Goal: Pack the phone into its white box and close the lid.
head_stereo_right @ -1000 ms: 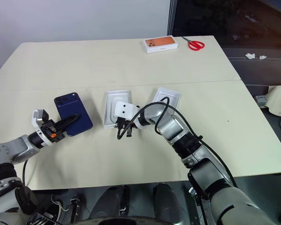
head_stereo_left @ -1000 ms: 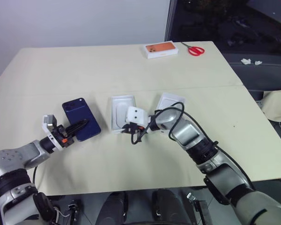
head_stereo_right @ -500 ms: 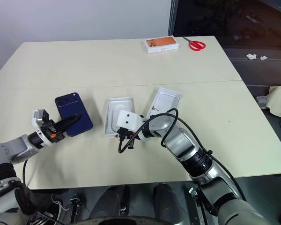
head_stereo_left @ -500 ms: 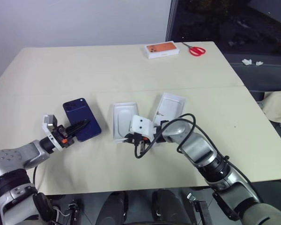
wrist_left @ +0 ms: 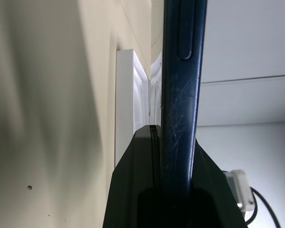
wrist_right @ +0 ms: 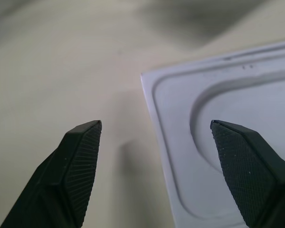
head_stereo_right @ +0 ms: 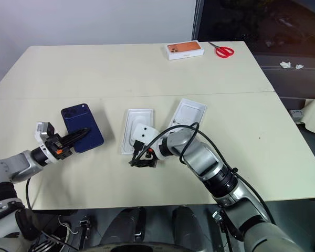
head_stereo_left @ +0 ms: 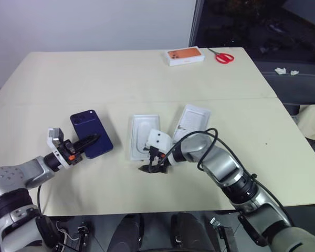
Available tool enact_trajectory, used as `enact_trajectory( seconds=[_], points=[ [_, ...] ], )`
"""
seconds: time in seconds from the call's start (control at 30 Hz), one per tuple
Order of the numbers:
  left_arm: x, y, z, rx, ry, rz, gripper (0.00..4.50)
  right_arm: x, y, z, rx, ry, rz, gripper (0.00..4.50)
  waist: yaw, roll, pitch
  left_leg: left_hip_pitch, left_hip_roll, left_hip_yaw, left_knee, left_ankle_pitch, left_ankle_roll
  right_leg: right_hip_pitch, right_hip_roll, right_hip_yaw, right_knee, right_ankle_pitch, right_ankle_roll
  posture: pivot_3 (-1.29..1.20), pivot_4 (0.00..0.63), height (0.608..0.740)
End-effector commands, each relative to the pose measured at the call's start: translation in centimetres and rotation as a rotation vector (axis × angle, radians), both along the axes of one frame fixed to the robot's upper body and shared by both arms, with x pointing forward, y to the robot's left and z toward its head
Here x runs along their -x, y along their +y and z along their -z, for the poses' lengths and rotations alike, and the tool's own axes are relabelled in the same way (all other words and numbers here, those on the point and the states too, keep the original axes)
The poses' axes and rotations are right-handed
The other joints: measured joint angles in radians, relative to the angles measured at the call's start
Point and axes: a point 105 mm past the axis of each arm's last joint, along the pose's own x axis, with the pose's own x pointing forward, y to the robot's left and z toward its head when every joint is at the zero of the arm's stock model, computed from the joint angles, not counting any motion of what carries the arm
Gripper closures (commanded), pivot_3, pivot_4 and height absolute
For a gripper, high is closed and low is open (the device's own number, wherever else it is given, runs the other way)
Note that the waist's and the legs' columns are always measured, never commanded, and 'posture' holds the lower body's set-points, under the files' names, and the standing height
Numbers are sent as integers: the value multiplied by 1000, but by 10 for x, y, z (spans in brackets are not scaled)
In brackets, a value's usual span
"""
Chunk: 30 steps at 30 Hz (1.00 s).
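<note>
Left wrist view is showing the left hand [wrist_left: 173, 190] pinching the slim glossy navy phone [wrist_left: 180, 85] edge-on. Right hand [wrist_right: 156, 156] is gaping, empty, its ribbed fingertips straddling the moulded white tray [wrist_right: 228, 142] corner.

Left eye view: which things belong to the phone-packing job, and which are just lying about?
Job: slim dark navy-blue smartphone; shallow white rectangular cardboard box part; white insert tray with oval recess.
Lying about: white box with orange top; red-handled scissors.
</note>
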Motion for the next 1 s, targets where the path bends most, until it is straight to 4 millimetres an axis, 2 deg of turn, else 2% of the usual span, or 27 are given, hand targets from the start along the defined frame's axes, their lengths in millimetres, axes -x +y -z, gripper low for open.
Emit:
enact_trajectory(
  seconds=[0.03, 0.17, 0.23, 0.3, 0.47, 0.6, 0.7, 1.0],
  points=[
    [1, 6, -17, 11, -79, -12, 4500, -5, 7, -26, -71, -39, -14, 537, 0, 0, 0, 0, 0, 0, 0, 0, 0, 0, 0, 0, 0, 0, 0, 0, 150, 740],
    [0, 5, -18, 11, -83, -11, 4500, -25, 6, -42, -114, -82, 25, 537, 0, 0, 0, 0, 0, 0, 0, 0, 0, 0, 0, 0, 0, 0, 0, 0, 150, 740],
    [-1, 5, -18, 9, -86, -10, 4500, -35, 5, -48, -132, -92, 39, 1051, 0, 0, 0, 0, 0, 0, 0, 0, 0, 0, 0, 0, 0, 0, 0, 0, 150, 740],
    [-2, 5, -19, 9, -88, -10, 4500, -43, 3, -44, -95, -133, 42, 1796, 0, 0, 0, 0, 0, 0, 0, 0, 0, 0, 0, 0, 0, 0, 0, 0, 150, 740],
    [-3, 4, -22, 10, -97, -4, 4500, -62, 3, -19, 46, -285, 42, 4428, -1, 0, 0, 0, 0, 0, 0, 0, 0, 0, 0, 0, 0, 0, 0, 0, 150, 740],
    [-2, 4, -22, 9, -98, 0, 4500, -62, 12, -7, 70, -316, 6, 4475, -3, 0, 0, 0, 0, 0, 0, 0, 0, -1, 0, 0, 0, 0, 0, 0, 150, 740],
    [-2, 4, -21, 7, -97, 1, 4500, -69, 14, 1, 133, -401, -1, 4475, -3, 0, 0, 0, 0, 0, 0, 0, 0, -1, 0, 0, 0, 0, 0, 0, 150, 740],
    [-2, 3, -20, 9, -95, -1, 4500, -86, 19, 4, 165, -476, 31, 4475, -2, 0, 0, 0, 0, 0, 0, 1, -2, 0, 1, 0, 0, 0, 0, 0, 150, 740]
  ],
)
